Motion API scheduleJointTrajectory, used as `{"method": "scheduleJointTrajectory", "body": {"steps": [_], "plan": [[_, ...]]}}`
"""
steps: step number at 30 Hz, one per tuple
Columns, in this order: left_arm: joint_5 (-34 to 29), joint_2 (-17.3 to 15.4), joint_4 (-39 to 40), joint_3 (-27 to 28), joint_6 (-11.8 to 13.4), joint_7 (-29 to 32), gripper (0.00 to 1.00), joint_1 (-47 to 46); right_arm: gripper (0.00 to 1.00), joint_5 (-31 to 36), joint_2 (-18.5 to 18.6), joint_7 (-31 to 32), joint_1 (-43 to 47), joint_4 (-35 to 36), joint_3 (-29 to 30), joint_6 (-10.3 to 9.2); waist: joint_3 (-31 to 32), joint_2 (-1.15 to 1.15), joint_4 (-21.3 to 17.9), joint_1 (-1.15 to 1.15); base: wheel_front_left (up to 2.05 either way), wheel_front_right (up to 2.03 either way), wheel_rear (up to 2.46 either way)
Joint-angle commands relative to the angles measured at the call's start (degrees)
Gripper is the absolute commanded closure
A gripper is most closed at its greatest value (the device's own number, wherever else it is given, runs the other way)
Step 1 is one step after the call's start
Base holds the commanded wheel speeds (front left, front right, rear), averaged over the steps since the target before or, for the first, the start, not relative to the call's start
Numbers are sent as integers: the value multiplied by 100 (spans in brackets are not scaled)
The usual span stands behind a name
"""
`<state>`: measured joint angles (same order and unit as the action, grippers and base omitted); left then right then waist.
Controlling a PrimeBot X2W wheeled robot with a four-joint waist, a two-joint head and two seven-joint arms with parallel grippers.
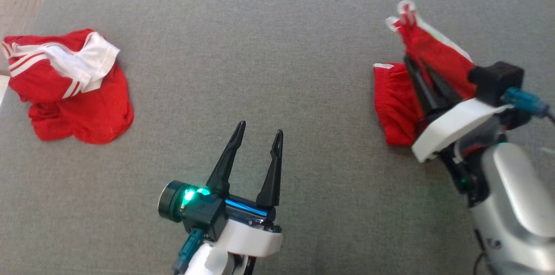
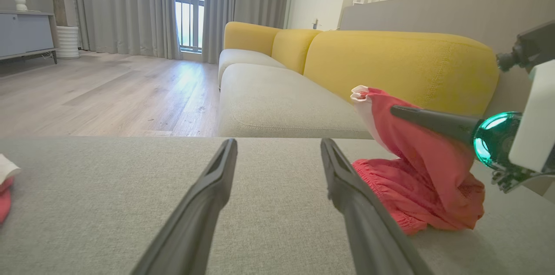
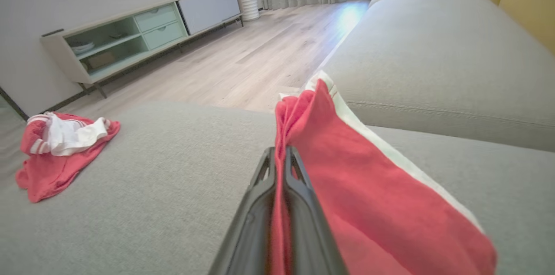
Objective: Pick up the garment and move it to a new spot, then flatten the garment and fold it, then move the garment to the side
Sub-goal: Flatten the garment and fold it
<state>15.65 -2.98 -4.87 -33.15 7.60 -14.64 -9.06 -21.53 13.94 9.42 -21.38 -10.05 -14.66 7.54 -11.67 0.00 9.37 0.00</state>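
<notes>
A red garment with white trim (image 1: 396, 101) (image 2: 416, 171) (image 3: 364, 205) hangs half lifted at the right of the grey cushion (image 1: 269, 49). My right gripper (image 1: 409, 64) (image 3: 280, 153) is shut on a fold of it, the cloth pinched between the fingers and draped over them; its lower part still rests on the cushion. My left gripper (image 1: 259, 129) (image 2: 277, 147) stands open near the cushion's front middle, nothing between its fingers, well left of the held garment.
A second red garment with white stripes (image 1: 69, 84) (image 3: 60, 145) lies crumpled at the cushion's far left. A yellow-backed sofa (image 2: 381, 62) stands beyond the cushion. Wooden floor (image 3: 243, 49) and a low sideboard (image 3: 143, 27) lie further off.
</notes>
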Motion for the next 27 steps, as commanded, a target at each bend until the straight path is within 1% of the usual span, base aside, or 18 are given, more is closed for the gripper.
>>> {"method": "scheduleJointTrajectory", "body": {"steps": [1,4,9,10,13,17,19,24,27], "plan": [[48,10,165,162,38,-36,0,-83,0,-11,-126,-90,-49,194,-83,-5,-12,0,28,0,0,0,0],[59,10,169,169,43,-36,0,-74,0,-115,-180,-200,-21,264,-109,-5,-7,0,39,0,0,0,0],[75,10,163,203,71,-36,0,-18,0,-165,128,-408,162,590,218,-5,88,0,-25,0,0,0,0],[75,10,163,203,71,-36,0,-18,0,-165,128,-408,162,590,218,-5,88,0,-25,0,0,0,0],[64,10,169,275,99,-36,0,34,0,-270,356,-594,382,791,486,-5,196,0,-99,0,0,0,0],[27,10,175,449,165,-36,0,146,0,-408,583,-1060,788,932,818,-5,381,0,-195,0,0,0,0],[-9,10,152,554,200,-36,0,227,0,-415,669,-1330,1019,906,881,-5,501,0,-243,0,0,0,0],[-113,10,150,866,337,-36,0,518,0,-429,726,-2042,1590,714,804,-5,845,0,-366,0,0,0,0],[-186,8,180,1039,402,-36,0,784,0,-408,717,-2285,1907,533,727,-5,1033,0,-432,0,0,0,0]]}}
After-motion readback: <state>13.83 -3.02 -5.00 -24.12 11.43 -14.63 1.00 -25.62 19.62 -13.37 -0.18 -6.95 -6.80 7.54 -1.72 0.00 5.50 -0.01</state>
